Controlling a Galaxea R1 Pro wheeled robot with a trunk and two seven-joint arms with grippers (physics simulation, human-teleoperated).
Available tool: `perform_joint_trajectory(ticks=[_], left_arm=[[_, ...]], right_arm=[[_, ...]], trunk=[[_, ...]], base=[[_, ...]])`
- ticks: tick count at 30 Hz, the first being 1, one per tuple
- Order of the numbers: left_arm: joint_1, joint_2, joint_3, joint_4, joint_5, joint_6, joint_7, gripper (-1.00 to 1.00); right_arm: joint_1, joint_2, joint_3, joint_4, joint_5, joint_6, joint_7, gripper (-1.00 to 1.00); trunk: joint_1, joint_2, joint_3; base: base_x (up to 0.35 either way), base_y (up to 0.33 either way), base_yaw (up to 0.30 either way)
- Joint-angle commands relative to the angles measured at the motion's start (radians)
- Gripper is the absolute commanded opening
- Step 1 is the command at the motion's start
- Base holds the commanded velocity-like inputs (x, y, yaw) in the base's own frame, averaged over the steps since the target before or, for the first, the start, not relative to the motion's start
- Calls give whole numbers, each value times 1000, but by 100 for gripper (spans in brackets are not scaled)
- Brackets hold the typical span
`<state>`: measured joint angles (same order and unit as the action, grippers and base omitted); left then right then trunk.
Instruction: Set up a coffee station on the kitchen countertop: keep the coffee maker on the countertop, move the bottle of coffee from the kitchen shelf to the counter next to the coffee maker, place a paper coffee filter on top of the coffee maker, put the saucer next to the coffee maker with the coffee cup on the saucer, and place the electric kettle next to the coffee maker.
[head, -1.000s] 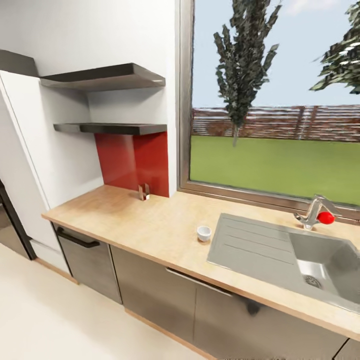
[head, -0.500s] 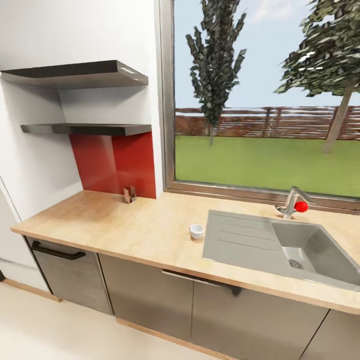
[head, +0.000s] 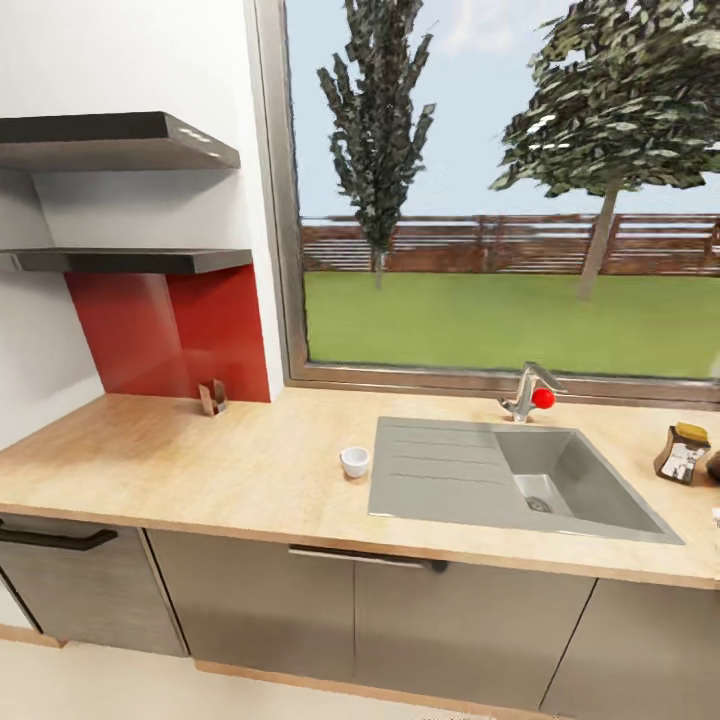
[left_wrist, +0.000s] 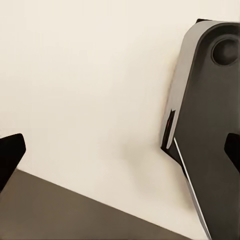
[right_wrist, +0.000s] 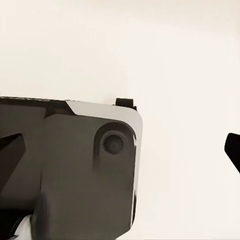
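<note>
We face the countertop (head: 200, 470); the coffee cup (head: 354, 461) stands at nine o'clock of the sink (head: 520, 480), the bottle of coffee (head: 684, 455) at three. Both claws spread apart, empty, presumably ready for pickup

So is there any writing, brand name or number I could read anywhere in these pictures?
None can be read.
The bottle of coffee on the countertop, right of the sink: its white label carries dark marks, too small and blurred to read.
The small white cup, the shelves and the cabinet fronts carry no visible text.
</note>
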<state>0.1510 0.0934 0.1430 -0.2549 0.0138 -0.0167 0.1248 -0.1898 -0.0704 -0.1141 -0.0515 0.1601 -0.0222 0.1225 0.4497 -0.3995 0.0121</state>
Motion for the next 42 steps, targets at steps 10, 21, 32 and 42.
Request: perform_joint_trajectory(ticks=[10,21,32,42], left_arm=[[1,0,1,0,1,-2,1,100],[1,1,0,9,-2,-2,1,100],[1,4,-5,11,-6,-2,2,100],[1,14,-2,8,-6,-2,11,100]], right_arm=[[0,0,-10,-1,10,-3,1,100],[0,1,-8,-1,10,-5,-4,100],[0,4,-7,-1,10,-7,-3,100],[0,9,-5,-127,10,-9,-4,100]], trunk=[[0,0,0],[0,0,0],[0,0,0],[0,0,0]], base=[[0,272,-300],[0,135,-228],[0,3,-10],[-188,0,0]])
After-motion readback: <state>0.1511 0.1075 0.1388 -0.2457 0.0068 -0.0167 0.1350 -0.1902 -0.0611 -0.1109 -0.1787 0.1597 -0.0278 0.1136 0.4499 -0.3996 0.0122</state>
